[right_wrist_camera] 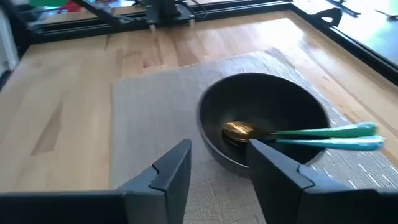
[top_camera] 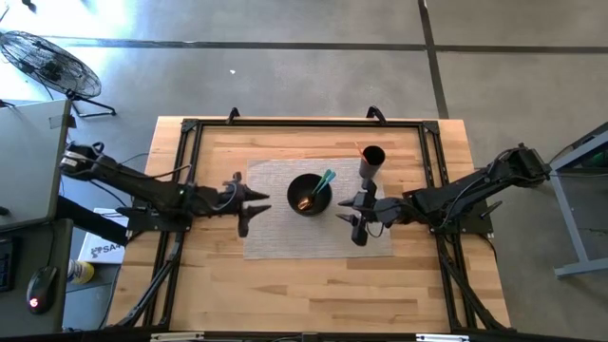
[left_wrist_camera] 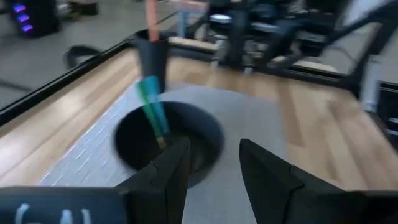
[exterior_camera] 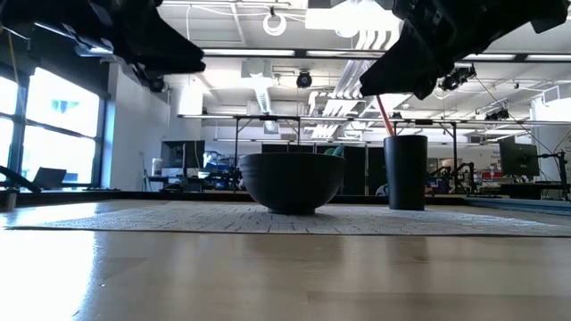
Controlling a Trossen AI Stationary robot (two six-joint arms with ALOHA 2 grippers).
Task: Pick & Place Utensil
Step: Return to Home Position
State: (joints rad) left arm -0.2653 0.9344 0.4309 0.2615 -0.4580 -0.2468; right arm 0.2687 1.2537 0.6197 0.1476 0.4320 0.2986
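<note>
**Status.** The left gripper (left_wrist_camera: 214, 143) hangs above the gray mat (top_camera: 275, 237) at 9 o'clock of the black bowl (exterior_camera: 290, 185). Its fingers are apart with nothing between them. The right gripper (right_wrist_camera: 221, 144) hangs at about 4 o'clock of the bowl, fingers likewise spread and empty. Neither touches the bowl.

**Location of the work items.** The green spoon (right_wrist_camera: 323, 131) and the blue fork (right_wrist_camera: 348, 144) lie in the bowl. Their handles rest side by side on the rim and lean out toward 1 o'clock. A gold-coloured head (right_wrist_camera: 238, 130) sits on the bowl floor.

**Handling.**
- The utensils look light, stiff and smooth — likely to slip or pivot if pinched near one end.
- If a regrasp were needed, take the handle just outside the rim, across its narrow width.
- The bowl looks rigid and stable, but a light one could slide on the mat if nudged.

**Count.**
- One bowl, near the centre of one mat on the wooden table (top_camera: 218, 285).
- Two utensils in the bowl.
- One black cup (exterior_camera: 406, 171) at 2 o'clock of the bowl, holding one reddish stick (exterior_camera: 384, 114).
- Two grippers.

**Assessment.** Placement appears complete — only arm retraction seems left.
</note>
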